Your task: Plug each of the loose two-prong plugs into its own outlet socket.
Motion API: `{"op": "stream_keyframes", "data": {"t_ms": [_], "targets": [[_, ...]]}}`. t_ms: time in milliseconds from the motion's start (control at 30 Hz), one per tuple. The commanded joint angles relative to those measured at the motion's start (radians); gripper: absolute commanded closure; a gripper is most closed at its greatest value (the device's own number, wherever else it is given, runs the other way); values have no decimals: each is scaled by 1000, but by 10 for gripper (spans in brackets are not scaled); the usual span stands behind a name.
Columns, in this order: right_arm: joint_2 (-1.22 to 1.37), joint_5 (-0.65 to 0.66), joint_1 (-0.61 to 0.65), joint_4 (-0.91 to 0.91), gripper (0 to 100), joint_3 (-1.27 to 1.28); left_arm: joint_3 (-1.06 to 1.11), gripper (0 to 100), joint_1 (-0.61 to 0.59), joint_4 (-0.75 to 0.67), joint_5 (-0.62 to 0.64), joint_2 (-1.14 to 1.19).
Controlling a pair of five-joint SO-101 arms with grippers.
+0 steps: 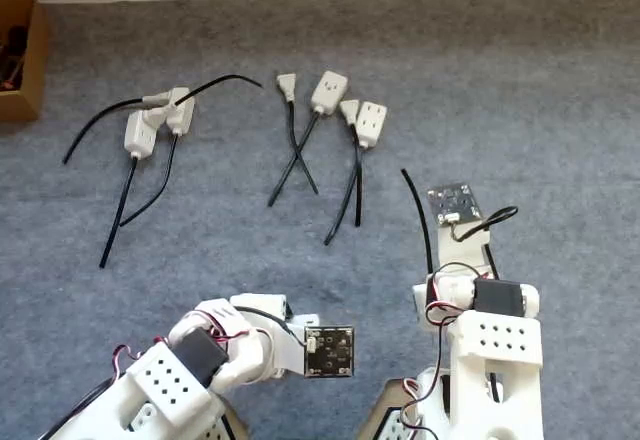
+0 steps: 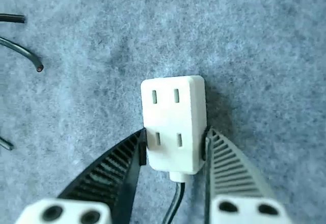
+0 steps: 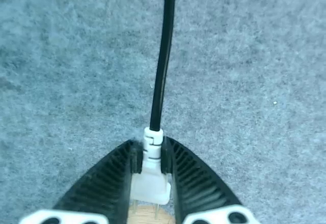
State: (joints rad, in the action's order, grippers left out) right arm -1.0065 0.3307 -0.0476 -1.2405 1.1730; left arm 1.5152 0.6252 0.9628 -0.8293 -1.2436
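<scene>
Note the left gripper (image 2: 174, 137) closed on the side walls of the outlet socket (image 2: 172, 112), slot face left uncovered, and the right gripper (image 3: 151, 150) closed on the plug (image 3: 150, 183) over the carpet (image 3: 254, 56), cord (image 3: 164, 56) trailing ahead, presumably keeping slots and prongs free for mating.

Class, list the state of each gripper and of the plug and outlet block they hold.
left gripper: shut on the outlet block
outlet block: gripped at its sides, all slots empty
right gripper: shut on the plug
plug: gripped, not plugged in
</scene>
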Motion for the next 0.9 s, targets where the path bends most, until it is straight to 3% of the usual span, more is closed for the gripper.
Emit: {"op": "stream_keyframes", "data": {"t_ms": [0,233,500,700,867], "targets": [[-16,9,-8,10,993,-5,-81,959,-1,26,-11,-7],[-16,9,-8,8,993,-7,-231,973,-2,78,-12,-2],[-16,11,-8,8,993,-4,-223,970,-31,78,-9,-2],[-16,11,-8,7,993,-4,-340,784,-369,80,-11,-13],[-16,11,-8,7,993,-7,-423,761,-602,78,-3,-4]]}}
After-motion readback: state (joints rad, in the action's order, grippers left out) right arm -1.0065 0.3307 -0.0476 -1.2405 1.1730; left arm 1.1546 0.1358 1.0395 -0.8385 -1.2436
